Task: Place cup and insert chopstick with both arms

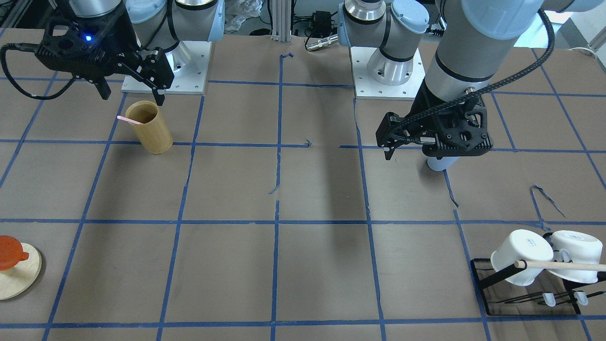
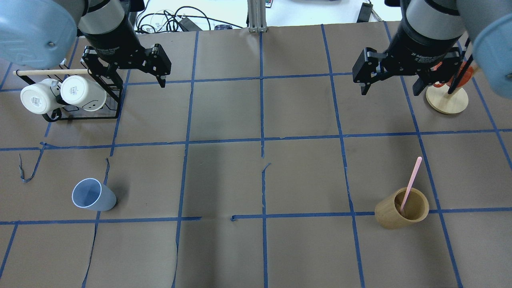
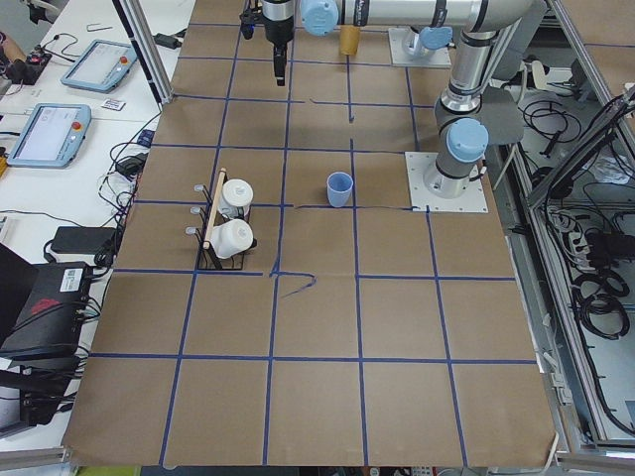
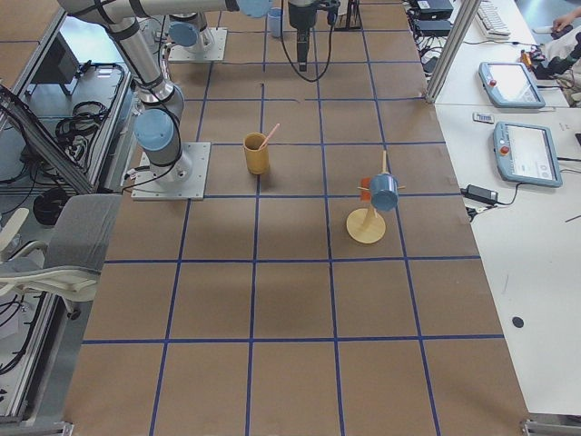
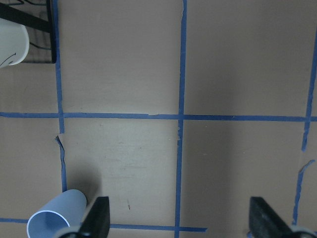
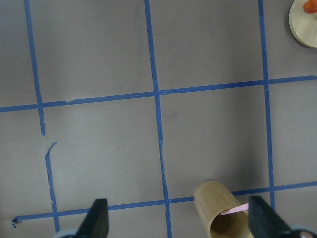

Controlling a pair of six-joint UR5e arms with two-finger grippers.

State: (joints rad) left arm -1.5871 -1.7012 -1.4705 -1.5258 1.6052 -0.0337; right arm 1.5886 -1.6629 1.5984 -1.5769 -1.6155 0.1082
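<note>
The pale-blue cup (image 2: 94,195) stands upright on the table near the robot's left side; it also shows in the left wrist view (image 5: 57,218) and in the front-facing view (image 1: 442,163), partly hidden behind the gripper. The pink chopstick (image 2: 412,180) leans inside the tan bamboo holder (image 2: 402,208) at the near right, and both show in the front-facing view (image 1: 129,120) (image 1: 150,127). My left gripper (image 2: 128,78) is open and empty, high above the table, apart from the cup. My right gripper (image 2: 390,92) is open and empty, well clear of the holder.
A black rack (image 2: 100,114) with two white mugs (image 2: 82,93) and a wooden rod (image 2: 48,72) stands at the far left. A round wooden stand (image 2: 447,100) with an orange piece stands at the far right. Blue tape lines grid the brown table.
</note>
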